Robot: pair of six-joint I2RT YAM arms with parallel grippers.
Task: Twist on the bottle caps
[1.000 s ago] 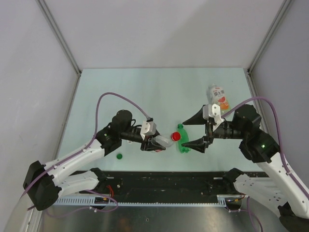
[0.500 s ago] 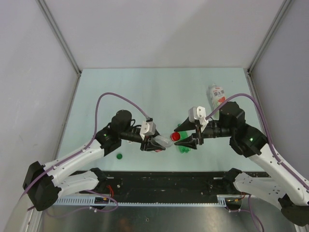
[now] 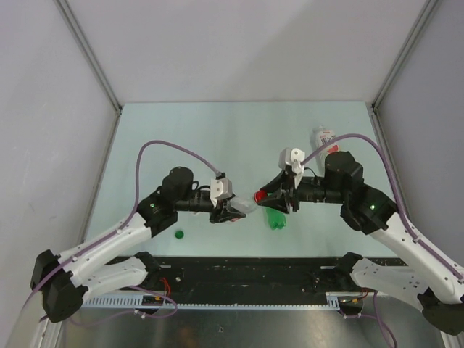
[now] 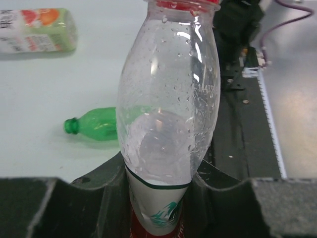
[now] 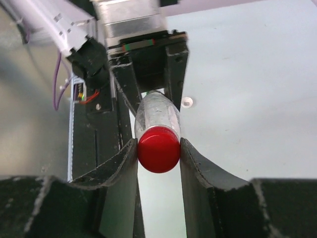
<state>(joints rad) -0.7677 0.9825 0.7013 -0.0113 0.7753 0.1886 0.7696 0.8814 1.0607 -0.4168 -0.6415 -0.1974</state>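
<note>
Top external: right tool, reaching leftward, clamps red cap; left tool clamps bottle.

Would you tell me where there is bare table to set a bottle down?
The far strip of the table, left of the labelled bottle, is bare. Crowded: the middle, where left gripper and right gripper meet by the green bottle.

Three bottles, three bottle caps
</note>
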